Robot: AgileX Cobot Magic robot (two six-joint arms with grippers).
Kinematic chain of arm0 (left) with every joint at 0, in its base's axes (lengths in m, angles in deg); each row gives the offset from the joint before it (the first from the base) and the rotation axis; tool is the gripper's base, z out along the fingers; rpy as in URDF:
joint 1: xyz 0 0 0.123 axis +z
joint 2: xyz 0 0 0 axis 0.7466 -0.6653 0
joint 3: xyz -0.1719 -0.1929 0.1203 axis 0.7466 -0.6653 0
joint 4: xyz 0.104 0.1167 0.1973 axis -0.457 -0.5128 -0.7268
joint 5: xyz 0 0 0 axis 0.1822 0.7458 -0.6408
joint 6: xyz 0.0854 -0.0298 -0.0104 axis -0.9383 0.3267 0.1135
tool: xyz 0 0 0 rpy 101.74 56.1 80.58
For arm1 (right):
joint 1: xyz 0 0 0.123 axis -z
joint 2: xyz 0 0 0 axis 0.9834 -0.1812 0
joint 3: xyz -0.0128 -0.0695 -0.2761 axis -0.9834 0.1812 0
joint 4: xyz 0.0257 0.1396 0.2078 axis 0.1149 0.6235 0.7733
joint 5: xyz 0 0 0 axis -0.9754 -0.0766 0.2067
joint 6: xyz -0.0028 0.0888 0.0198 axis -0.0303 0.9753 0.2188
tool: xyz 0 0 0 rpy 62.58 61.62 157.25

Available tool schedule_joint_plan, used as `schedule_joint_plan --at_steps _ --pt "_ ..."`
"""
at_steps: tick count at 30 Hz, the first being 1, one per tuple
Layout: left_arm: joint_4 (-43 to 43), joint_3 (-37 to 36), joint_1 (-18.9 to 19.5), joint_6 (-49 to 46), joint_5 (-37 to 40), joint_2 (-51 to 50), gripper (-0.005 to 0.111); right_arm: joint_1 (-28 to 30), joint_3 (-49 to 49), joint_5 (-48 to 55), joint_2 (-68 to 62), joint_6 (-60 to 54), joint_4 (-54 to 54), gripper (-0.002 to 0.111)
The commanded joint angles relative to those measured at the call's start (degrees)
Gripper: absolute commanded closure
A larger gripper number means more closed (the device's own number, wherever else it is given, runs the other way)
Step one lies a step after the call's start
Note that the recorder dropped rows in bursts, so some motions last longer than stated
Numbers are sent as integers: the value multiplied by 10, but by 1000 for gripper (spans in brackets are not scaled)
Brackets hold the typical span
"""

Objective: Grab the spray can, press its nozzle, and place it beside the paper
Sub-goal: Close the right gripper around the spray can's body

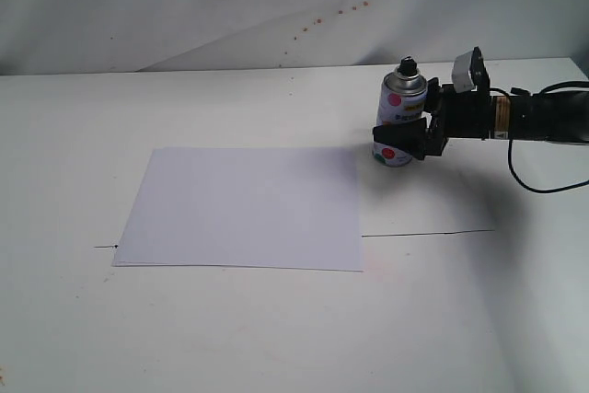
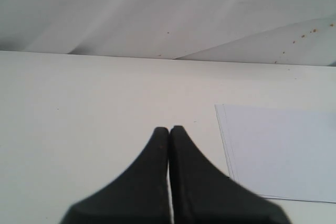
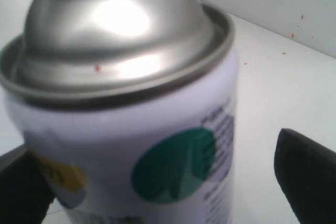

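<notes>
The spray can (image 1: pixel 399 121) stands upright on the table just off the right edge of the paper (image 1: pixel 244 207), its black nozzle (image 1: pixel 407 66) on top. My right gripper (image 1: pixel 401 140) reaches in from the right at the can's lower half and is open, a finger on each side. In the right wrist view the can (image 3: pixel 157 145) fills the frame; a gap shows between it and one finger (image 3: pixel 307 174). The nozzle is out of that view. My left gripper (image 2: pixel 169 129) is shut on nothing above bare table, with the paper (image 2: pixel 283 150) beside it.
A black cable (image 1: pixel 534 186) loops under the right arm onto the table. A thin dark line (image 1: pixel 423 233) runs across the tabletop from the paper's right edge. A white backdrop with reddish specks (image 1: pixel 340 14) rises behind the table.
</notes>
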Motion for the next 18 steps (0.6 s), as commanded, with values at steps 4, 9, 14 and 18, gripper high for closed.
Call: schedule_joint_plan --at_steps 4,9,14,18 --pt "0 -3 -2 0 -6 2 107 -4 -4 -5 1 6 2 10" --pt "0 -3 -2 0 -6 2 107 -10 -4 -5 1 6 2 10" --pt "0 -3 -2 0 -6 2 107 -10 -4 -5 1 8 5 10" --pt "0 -3 -2 0 -6 2 107 -10 -4 -5 1 13 3 13"
